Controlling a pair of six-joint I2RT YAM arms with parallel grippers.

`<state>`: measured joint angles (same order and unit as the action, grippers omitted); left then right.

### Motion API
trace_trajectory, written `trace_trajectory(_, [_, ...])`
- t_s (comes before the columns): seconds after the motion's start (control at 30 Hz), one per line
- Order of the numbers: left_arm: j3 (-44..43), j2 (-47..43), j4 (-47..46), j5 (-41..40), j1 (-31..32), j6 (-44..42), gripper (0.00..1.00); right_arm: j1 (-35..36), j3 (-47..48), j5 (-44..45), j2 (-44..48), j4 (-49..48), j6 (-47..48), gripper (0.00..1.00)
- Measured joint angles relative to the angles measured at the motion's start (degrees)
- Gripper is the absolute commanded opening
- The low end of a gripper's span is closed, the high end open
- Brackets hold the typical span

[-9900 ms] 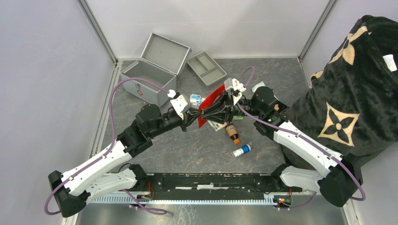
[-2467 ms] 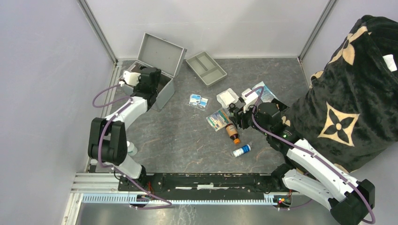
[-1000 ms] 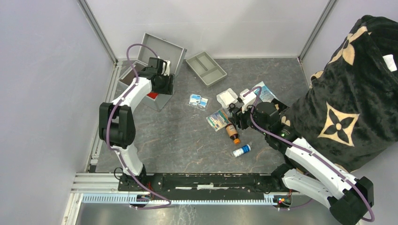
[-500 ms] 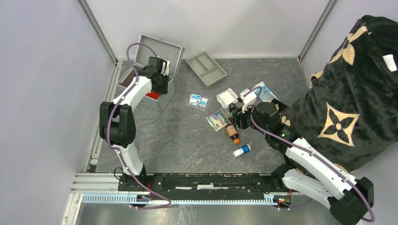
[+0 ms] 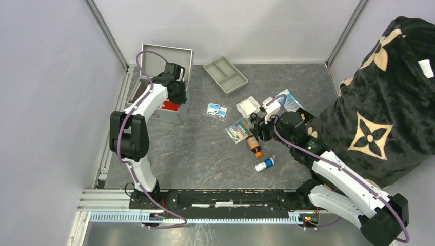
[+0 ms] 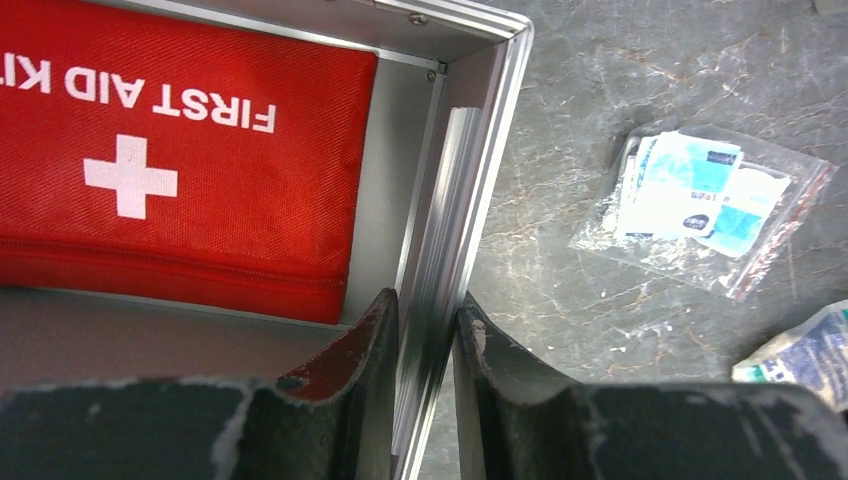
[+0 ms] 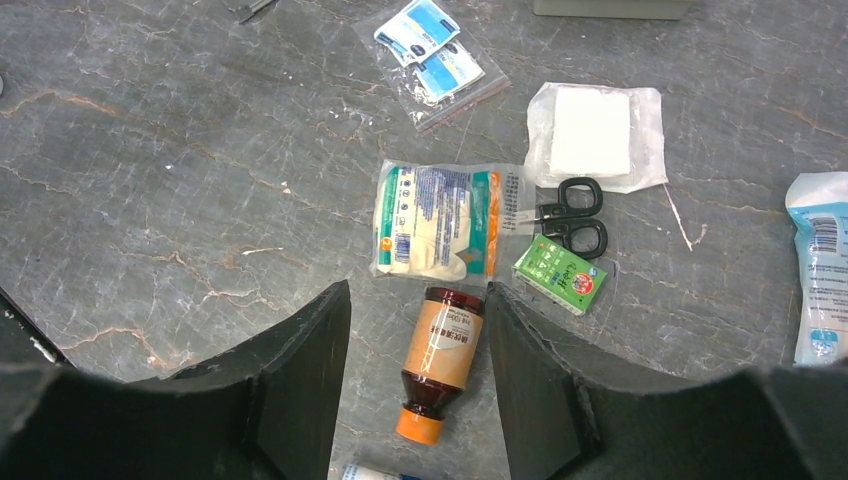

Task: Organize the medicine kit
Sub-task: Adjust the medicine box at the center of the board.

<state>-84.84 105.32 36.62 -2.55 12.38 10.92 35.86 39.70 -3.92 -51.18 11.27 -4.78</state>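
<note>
L gripper point(image 6: 427, 305) clamped on medicine kit point(image 6: 478, 150) side wall, red pouch point(image 6: 180, 170) inside; R gripper point(image 7: 415, 295) jaws apart above brown bottle point(image 7: 442, 350)

left tool point(image 6: 425, 305) pinched narrow, right tool point(image 7: 415, 295) spread.

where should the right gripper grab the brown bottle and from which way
Across the labelled body of the brown bottle, coming straight down from above. It lies on its side with the orange cap toward the near edge, so its long flanks are free.
</note>
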Motion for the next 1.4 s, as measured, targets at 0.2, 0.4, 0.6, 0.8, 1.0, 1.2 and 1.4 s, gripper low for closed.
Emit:
trace_trajectory(0.2, [0.04,-0.04,0.37,-1.38,1.03,8.2,0.02,0.0,-0.02,-0.17,-0.04,-0.07,-0.55,0.59])
trace_trajectory(0.4, [1.29,-1.05,0.55,-3.85,1.64,17.9,0.02,0.0,-0.13,-0.57,-0.22,-0.5,-1.4,0.58])
trace_trajectory(0.6, [4.92,-3.41,-1.2,-4.39,1.57,28.44,0.02,0.0,-0.15,-0.59,-0.24,-0.52,-1.6,0.59])
trace_trajectory(0.8, [7.67,-5.31,-2.99,-4.31,1.57,36.15,0.07,0.0,-0.24,-0.52,0.15,-0.44,-1.62,0.59])
trace_trajectory(1.0, [6.23,-4.74,-1.44,-3.96,1.57,36.87,0.34,0.0,-0.24,-0.13,0.31,-0.46,-1.64,0.59])
trace_trajectory(1.2, [3.96,-4.83,0.92,-4.94,1.57,36.0,0.6,0.0,-0.26,0.37,0.31,-0.87,-2.16,0.59])
trace_trajectory(1.4, [3.08,-8.26,2.78,-7.32,1.46,33.18,0.72,0.0,-0.28,2.93,-0.46,-2.58,-4.35,0.6])
